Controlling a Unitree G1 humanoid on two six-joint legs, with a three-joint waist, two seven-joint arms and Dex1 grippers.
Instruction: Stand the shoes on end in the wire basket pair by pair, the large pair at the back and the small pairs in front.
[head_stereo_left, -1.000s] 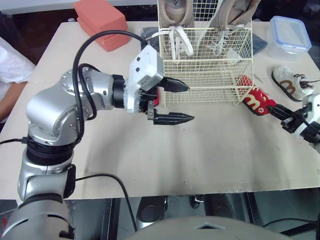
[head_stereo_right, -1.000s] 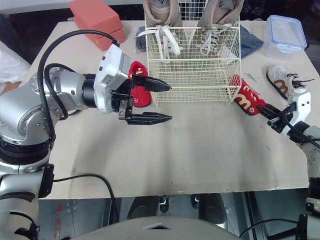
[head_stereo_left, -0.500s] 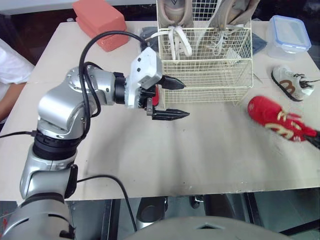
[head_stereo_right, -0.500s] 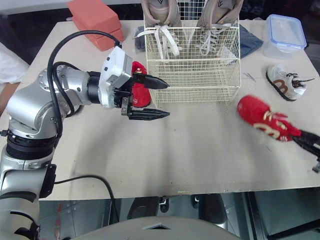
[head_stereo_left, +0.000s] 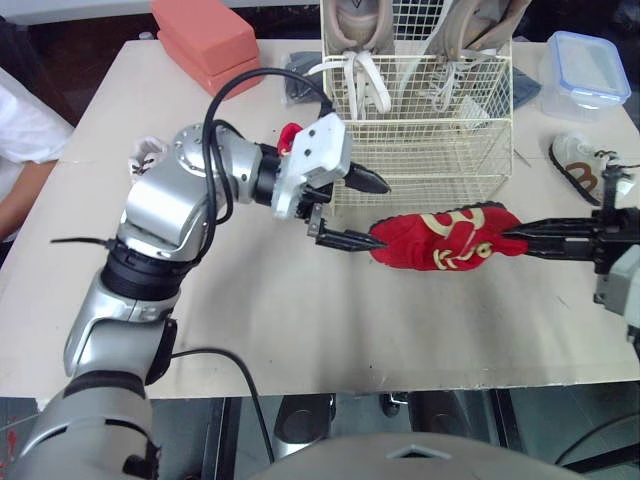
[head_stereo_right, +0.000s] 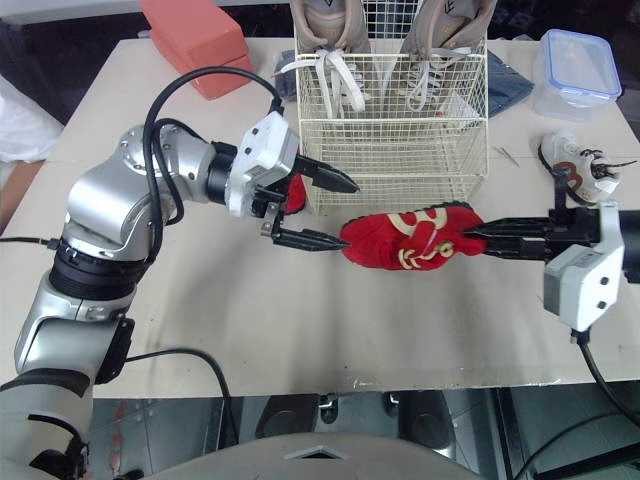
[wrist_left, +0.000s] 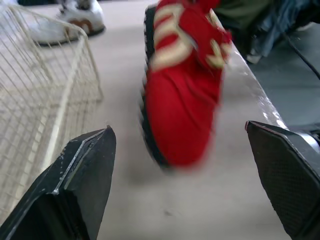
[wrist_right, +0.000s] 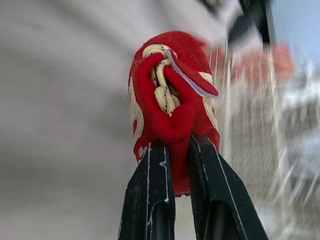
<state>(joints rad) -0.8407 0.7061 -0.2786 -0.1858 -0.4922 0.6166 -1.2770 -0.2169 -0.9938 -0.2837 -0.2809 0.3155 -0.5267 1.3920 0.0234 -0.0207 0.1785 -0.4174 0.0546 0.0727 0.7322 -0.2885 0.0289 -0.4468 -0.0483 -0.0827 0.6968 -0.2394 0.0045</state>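
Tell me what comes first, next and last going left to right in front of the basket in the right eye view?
The left gripper, jaws open → red shoe → right gripper, jaws shut on that shoe.

Surface (head_stereo_left: 300, 330): beige. Salmon box (head_stereo_left: 205, 40), rear L. Clear container (head_stereo_left: 590, 75) w/ blue lid, rear R. Person's white sleeve (head_stereo_left: 20, 125), L edge.
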